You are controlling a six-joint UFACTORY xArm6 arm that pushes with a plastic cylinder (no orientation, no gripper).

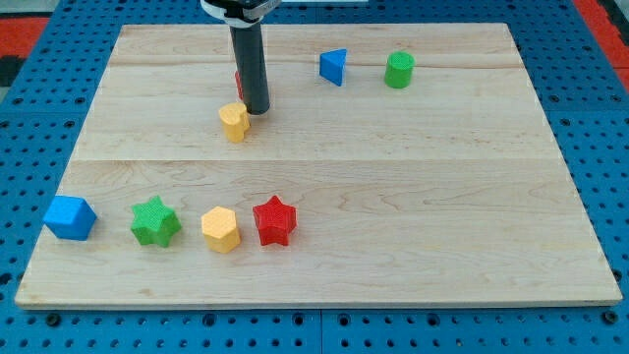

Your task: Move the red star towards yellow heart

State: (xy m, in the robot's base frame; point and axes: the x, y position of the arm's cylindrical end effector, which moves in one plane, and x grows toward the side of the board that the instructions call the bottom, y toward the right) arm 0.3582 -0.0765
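Observation:
The red star (274, 220) lies near the view's bottom, left of centre, right beside a yellow hexagon block (220, 229). The yellow heart (234, 121) lies in the upper left part of the board. My tip (256, 109) rests just to the upper right of the yellow heart, almost touching it, far above the red star. A red block (239, 84) is mostly hidden behind the rod; its shape cannot be made out.
A green star (155, 222) and a blue cube (70, 217) lie left of the yellow hexagon in the bottom row. A blue triangular block (334, 66) and a green cylinder (399, 70) lie near the view's top. The wooden board (393, 197) sits on a blue pegboard.

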